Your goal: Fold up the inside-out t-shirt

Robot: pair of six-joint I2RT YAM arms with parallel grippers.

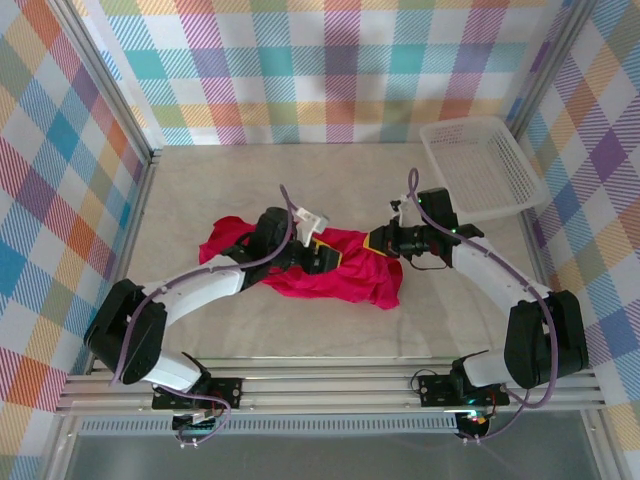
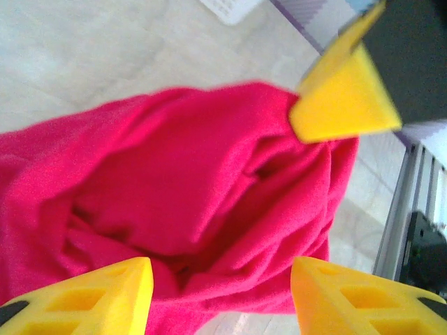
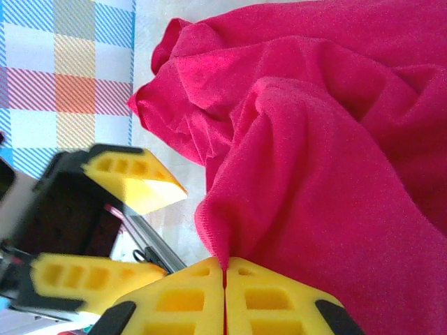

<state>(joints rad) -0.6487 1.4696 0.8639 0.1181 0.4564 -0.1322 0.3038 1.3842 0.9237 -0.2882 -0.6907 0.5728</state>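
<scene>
Roughly at the centre of the top view the inside-out t-shirt (image 1: 340, 272) lies bunched on the counter (image 1: 250, 180). It is a crimson heap, wider than deep, with one lobe trailing toward the left of the frame and another sagging toward the lower right. No part of it is flat. The folds are deep and rolling, and the left wrist view shows a hollow pocket mid-heap. Sleeves and hem cannot be told apart, and no tag is seen. The cloth looks soft, matte and fine-knit, likely to slump wherever it is let go. The right claw (image 3: 225, 289) is closed tight on a doubled edge of the fabric, which rises out of the pinch at bottom centre of its own view. I judge this hold is meant to anchor or lift that side so the heap can be drawn open. The left claw (image 2: 220, 299) has its fingers apart with red cloth between and beyond them, but nothing is pinched. It looks placed to take a hold opposite the right one. The two claws face each other closely across the middle of the shirt. A white mesh basket (image 1: 432, 132) sits at upper right, well apart from the garment. Folding proper is not yet begun, since the shirt wants spreading first.
</scene>
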